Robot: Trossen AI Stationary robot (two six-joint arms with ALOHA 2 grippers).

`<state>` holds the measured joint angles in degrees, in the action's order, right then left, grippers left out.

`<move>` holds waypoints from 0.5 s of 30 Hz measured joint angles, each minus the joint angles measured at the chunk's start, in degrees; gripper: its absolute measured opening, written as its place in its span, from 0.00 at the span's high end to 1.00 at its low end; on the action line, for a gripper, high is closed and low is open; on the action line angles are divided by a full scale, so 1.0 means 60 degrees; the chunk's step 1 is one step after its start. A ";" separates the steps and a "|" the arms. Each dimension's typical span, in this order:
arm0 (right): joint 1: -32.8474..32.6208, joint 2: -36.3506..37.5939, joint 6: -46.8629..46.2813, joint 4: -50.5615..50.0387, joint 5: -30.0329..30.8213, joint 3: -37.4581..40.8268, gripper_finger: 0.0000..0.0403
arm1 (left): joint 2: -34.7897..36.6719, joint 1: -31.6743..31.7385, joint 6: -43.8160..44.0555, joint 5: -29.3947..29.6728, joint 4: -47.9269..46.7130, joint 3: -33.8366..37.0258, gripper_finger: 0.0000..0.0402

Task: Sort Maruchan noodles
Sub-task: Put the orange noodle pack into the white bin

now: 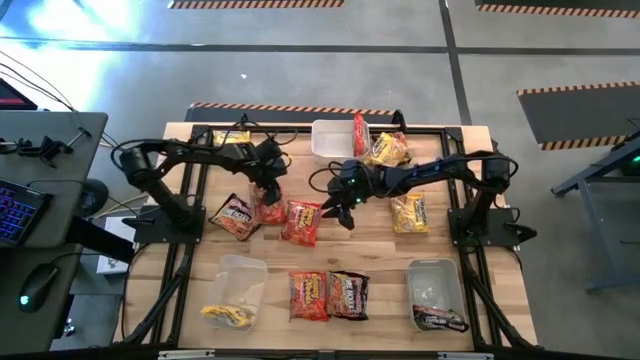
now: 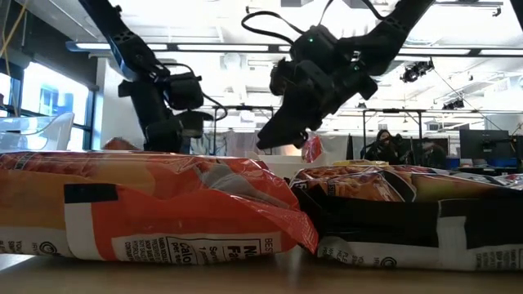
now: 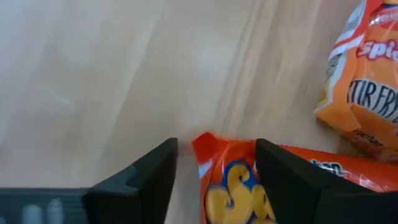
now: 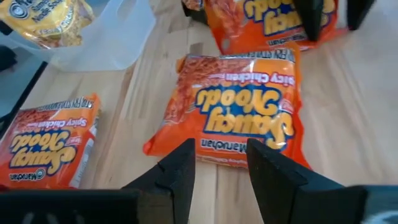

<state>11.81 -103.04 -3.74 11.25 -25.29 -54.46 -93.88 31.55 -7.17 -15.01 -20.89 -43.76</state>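
Nearest the low camera: two packets side by side, touching, an orange one [image 2: 155,208] left of a dark one [image 2: 409,216]. Behind them on the table [image 1: 385,270], three clear tubs: left tub [image 1: 238,285] holding a yellow packet [image 1: 228,316], right tub [image 1: 437,288] a dark packet [image 1: 440,319], back tub [image 1: 332,140] an upright red packet [image 1: 359,133]. Between the tubs, left gripper [image 3: 214,177] with fingers apart astride an orange packet's corner [image 3: 233,186]. Right gripper [image 4: 217,168] open above another orange packet [image 4: 239,106].
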 joint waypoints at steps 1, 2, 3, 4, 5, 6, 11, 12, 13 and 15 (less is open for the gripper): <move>-0.0009 0.0000 0.0023 0.0005 -0.0007 0.0000 0.67 | -0.0041 0.0000 -0.0115 -0.0026 -0.0047 0.0006 0.51; -0.0018 0.0000 0.0021 0.0021 0.0001 0.0000 0.67 | -0.0096 -0.0006 -0.0190 0.0013 -0.0048 0.0009 0.54; -0.0040 0.0000 0.0022 0.0029 0.0003 0.0000 0.67 | -0.0106 -0.0017 -0.0259 0.0071 -0.0037 0.0012 0.57; -0.0040 0.0000 0.0021 0.0035 0.0003 0.0000 0.67 | -0.0098 -0.0011 -0.0316 0.0083 -0.0032 0.0017 0.60; -0.0040 0.0000 0.0021 0.0035 0.0003 0.0000 0.67 | -0.0066 0.0000 -0.0375 0.0084 -0.0035 0.0018 0.64; -0.0040 0.0000 0.0021 0.0035 0.0003 0.0000 0.67 | -0.0043 0.0000 -0.0451 0.0124 -0.0035 0.0020 0.68; -0.0040 0.0000 0.0021 0.0060 0.0010 0.0000 0.67 | 0.0084 0.0040 -0.0803 -0.0013 -0.0145 0.0057 0.92; -0.0040 0.0000 0.0021 0.0080 0.0011 0.0000 0.67 | 0.0119 0.0044 -0.0821 -0.0028 -0.0173 0.0064 0.96; -0.0040 0.0000 0.0021 0.0105 0.0023 0.0000 0.67 | 0.0159 0.0056 -0.0819 -0.0031 -0.0210 0.0082 0.98; -0.0040 0.0000 0.0021 0.0119 0.0156 0.0000 0.67 | 0.0279 0.0057 -0.0823 -0.0021 -0.0180 0.0090 0.98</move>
<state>11.57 -103.04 -3.62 11.97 -24.36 -54.46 -92.20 31.89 -12.11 -15.14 -21.97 -43.22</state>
